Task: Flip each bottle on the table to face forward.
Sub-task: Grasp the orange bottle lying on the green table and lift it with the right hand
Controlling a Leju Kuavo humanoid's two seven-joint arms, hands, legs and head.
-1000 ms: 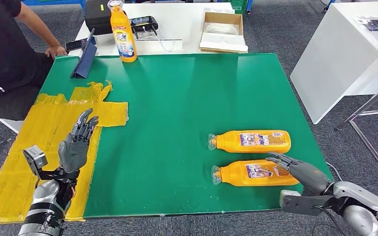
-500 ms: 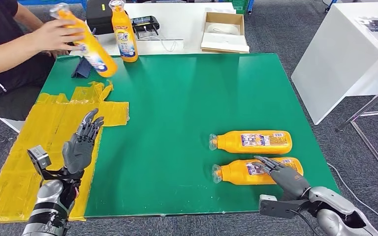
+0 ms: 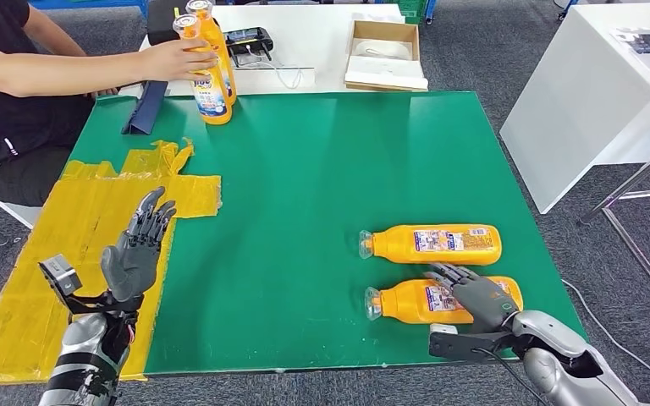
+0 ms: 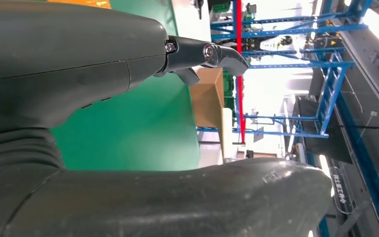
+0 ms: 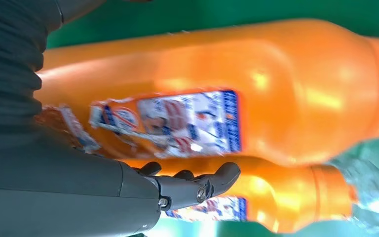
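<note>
Two orange bottles lie on their sides at the right of the green table (image 3: 322, 169), caps pointing left. My right hand (image 3: 467, 293) lies over the label of the near bottle (image 3: 402, 302), fingers spread across its top. The far bottle (image 3: 430, 244) lies just beyond it, untouched. The right wrist view has the near bottle (image 5: 202, 84) close under my right hand (image 5: 79, 197), with the far bottle (image 5: 286, 197) past it. My left hand (image 3: 135, 249) is raised, open and empty, over the yellow tape; the left wrist view shows the same hand (image 4: 79, 74).
At the far left edge a person's hand (image 3: 169, 59) holds an upright orange bottle (image 3: 207, 89) beside another upright one (image 3: 220, 42). A blue tablet stand (image 3: 144, 110) is next to them. Yellow tape (image 3: 93, 220) covers the left side. A white table (image 3: 322, 34) with a box stands behind.
The person brought a second bottle down upright beside the standing one. My right hand slid left over the near lying bottle. The left hand barely moved.
</note>
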